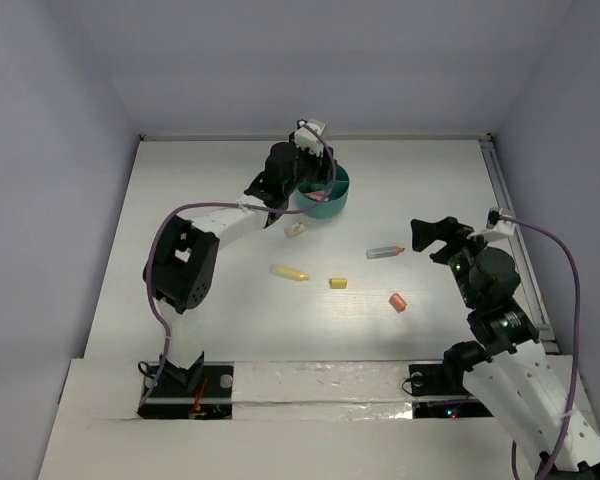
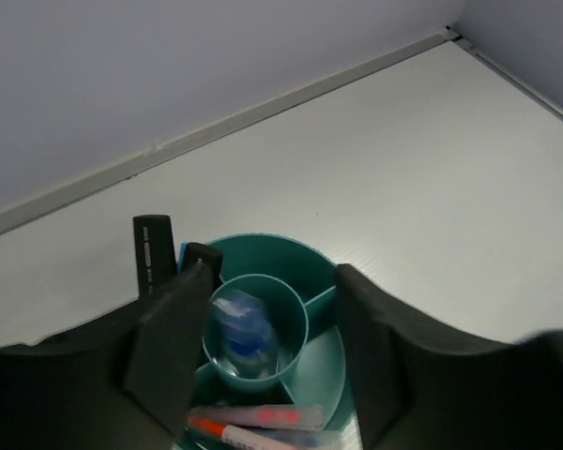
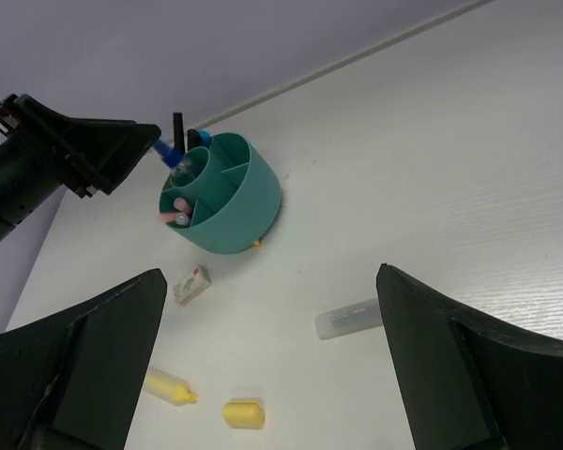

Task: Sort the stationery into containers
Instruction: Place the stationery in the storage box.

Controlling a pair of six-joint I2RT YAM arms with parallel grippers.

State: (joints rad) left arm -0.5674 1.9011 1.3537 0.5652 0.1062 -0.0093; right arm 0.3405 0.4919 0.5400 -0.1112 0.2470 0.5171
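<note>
One teal organizer point(image 2: 263, 246): blue pen point(image 2: 236, 323) in centre cell, pink pens point(image 2: 263, 414) in outer ring. Jaws apart on left gripper point(image 2: 274, 267) above it and right gripper point(image 3: 270, 275).

The left arm point(image 1: 195, 265) and right arm point(image 1: 500, 300) share white link shells and black rounded joint housings, a looping purple cable point(image 1: 570, 270) trailing back from behind each pincer, while the left gripper point(image 2: 272, 277) and right gripper point(image 3: 270, 281) carry broad, matte black, wedge-shaped fingers point(image 3: 103, 347).
</note>
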